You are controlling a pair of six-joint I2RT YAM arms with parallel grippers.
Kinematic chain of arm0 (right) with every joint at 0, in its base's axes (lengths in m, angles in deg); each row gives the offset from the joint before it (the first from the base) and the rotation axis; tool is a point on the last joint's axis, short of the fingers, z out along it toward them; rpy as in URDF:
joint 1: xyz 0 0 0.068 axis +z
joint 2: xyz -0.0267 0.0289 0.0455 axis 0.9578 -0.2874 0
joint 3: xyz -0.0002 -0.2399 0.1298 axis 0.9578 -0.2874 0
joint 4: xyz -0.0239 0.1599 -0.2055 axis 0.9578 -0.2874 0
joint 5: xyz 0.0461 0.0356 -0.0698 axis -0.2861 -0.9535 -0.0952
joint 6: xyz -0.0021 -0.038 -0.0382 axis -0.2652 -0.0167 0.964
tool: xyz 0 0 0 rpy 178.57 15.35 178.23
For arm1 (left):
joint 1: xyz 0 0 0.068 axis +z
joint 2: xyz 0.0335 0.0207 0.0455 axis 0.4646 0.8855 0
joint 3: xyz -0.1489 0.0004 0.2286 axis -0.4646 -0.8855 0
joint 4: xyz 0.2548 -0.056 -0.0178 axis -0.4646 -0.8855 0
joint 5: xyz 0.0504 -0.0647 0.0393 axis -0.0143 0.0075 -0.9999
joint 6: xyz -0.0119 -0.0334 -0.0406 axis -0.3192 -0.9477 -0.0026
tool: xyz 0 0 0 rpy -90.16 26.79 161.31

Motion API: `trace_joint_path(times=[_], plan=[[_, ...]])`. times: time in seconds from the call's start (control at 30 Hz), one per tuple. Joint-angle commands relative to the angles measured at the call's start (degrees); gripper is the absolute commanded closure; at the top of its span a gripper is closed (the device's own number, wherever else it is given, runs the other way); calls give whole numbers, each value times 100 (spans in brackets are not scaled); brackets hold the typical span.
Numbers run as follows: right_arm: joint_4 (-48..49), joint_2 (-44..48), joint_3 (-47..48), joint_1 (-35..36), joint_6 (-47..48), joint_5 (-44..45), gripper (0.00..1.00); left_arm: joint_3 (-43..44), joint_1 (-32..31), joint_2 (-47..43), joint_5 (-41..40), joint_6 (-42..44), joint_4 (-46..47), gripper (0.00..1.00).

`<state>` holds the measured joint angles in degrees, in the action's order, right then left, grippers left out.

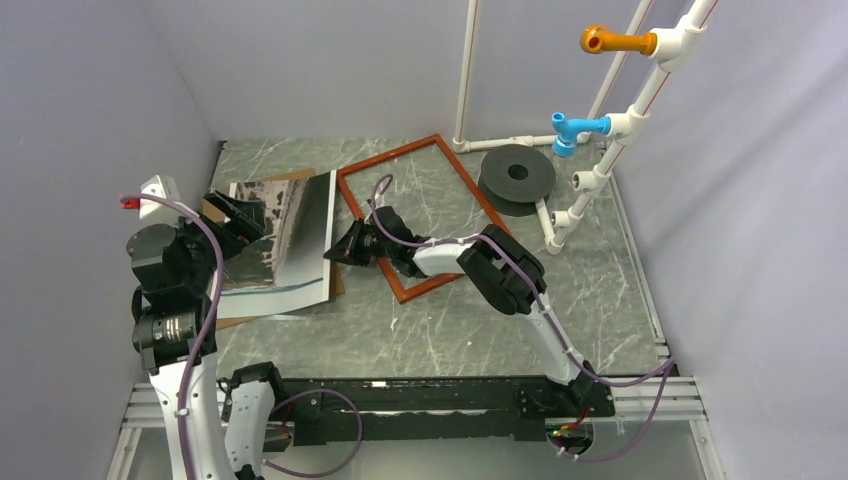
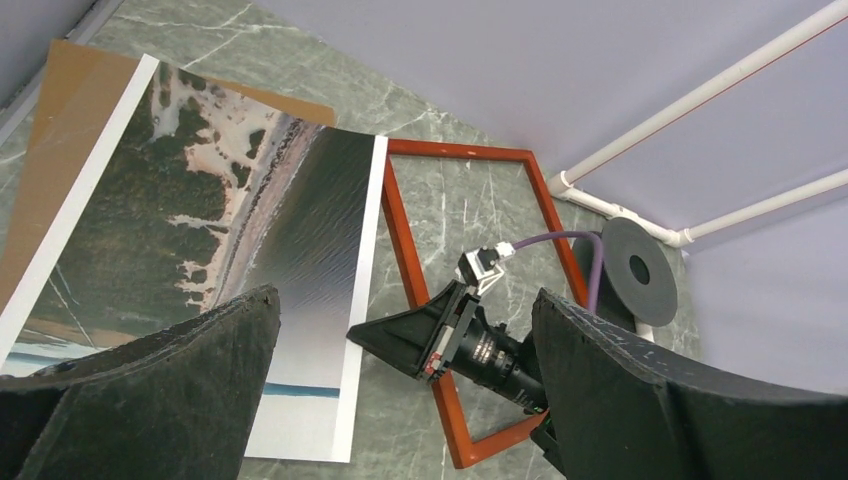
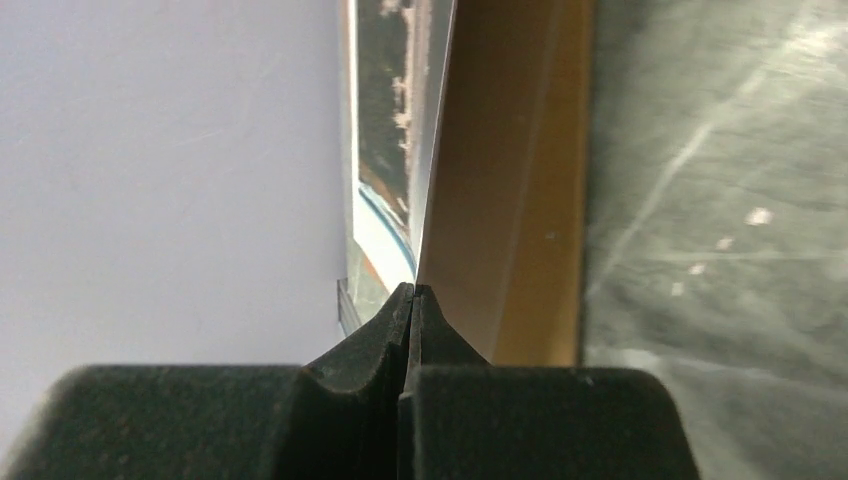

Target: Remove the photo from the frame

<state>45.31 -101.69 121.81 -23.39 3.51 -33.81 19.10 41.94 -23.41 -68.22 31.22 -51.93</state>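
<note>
Plain lavender-grey walls (image 1: 330, 60) enclose a grey-green marble-patterned tabletop (image 1: 450, 330) (pale veins throughout), with white pipework (image 1: 467, 70) at back right.

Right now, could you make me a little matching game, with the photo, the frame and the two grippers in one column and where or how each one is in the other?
Things:
1. photo
2. frame
3. left gripper
4. right gripper

States:
A. open, above the photo
B. empty, flat on the table
C. shut on the photo's edge
D. lying on the brown panel

Pairs: 1-D, 2-B, 3-A, 4-C
</note>
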Motion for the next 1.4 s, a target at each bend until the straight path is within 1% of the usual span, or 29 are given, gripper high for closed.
trace_joint_path(times=[0.0,0.3,0.77,0.93,1.03,1.13,1.27,1.37], plan=[[280,-91,81,10,-192,191,100,-26,-12,-26,66,94,128,1],[138,-187,127,162,-159,251,100,-163,-12,10,122,46,223,1],[-234,-216,244,289,-108,575,99,-187,-11,12,126,42,237,1],[-319,-272,320,302,-111,598,92,-218,-11,50,151,82,239,1],[-423,-267,423,332,11,526,84,-246,-11,90,155,139,214,1],[-637,-278,590,373,213,416,80,-285,-9,109,159,163,208,1],[-1147,-372,877,379,633,151,71,-308,-14,140,233,151,220,1],[-1630,-327,1008,336,1030,25,68,-286,-13,150,279,154,176,1]])
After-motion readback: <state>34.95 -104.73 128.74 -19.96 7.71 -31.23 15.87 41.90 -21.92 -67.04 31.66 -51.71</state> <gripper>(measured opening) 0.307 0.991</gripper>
